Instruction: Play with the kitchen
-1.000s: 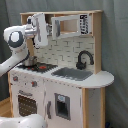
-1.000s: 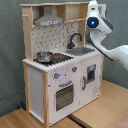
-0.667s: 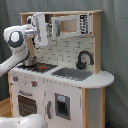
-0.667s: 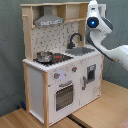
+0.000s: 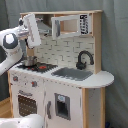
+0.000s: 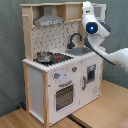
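The kitchen (image 5: 65, 85) is a tall white and light-wood toy with a grey hood (image 5: 45, 26), a microwave cabinet (image 5: 70, 25), a black faucet (image 5: 84, 59), a sink (image 5: 74, 74), a pot (image 5: 29, 61) on the stovetop and an oven door (image 5: 27, 104). My gripper (image 5: 31, 30) hangs tilted in front of the hood, above the pot and apart from it. In the second exterior view the kitchen (image 6: 55, 80) shows its hood (image 6: 49, 21), pot (image 6: 45, 56) and faucet (image 6: 75, 39), and my gripper (image 6: 88, 7) is up at the top shelf.
A grey curtain (image 5: 117, 50) hangs behind the kitchen. The floor is light wood (image 6: 100, 112). My white arm (image 6: 112, 52) reaches in from the second exterior view's right and from the first exterior view's left (image 5: 10, 47).
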Robot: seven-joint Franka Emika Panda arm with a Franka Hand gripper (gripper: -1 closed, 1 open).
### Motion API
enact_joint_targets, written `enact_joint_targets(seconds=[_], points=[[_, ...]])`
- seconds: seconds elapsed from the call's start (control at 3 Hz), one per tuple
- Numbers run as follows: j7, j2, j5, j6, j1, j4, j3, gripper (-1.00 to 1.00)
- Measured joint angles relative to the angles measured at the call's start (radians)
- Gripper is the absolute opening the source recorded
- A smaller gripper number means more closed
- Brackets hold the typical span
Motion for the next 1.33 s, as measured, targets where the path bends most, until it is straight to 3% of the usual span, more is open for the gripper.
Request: enact_joint_targets(seconds=[0.67, 1.33], points=[[-0.024, -0.017, -0.111, 0.011, 0.047, 0.148, 0.079, 1.00], [-0.015, -0.025, -0.234, 0.055, 0.158, 0.159, 0.201, 1.00]])
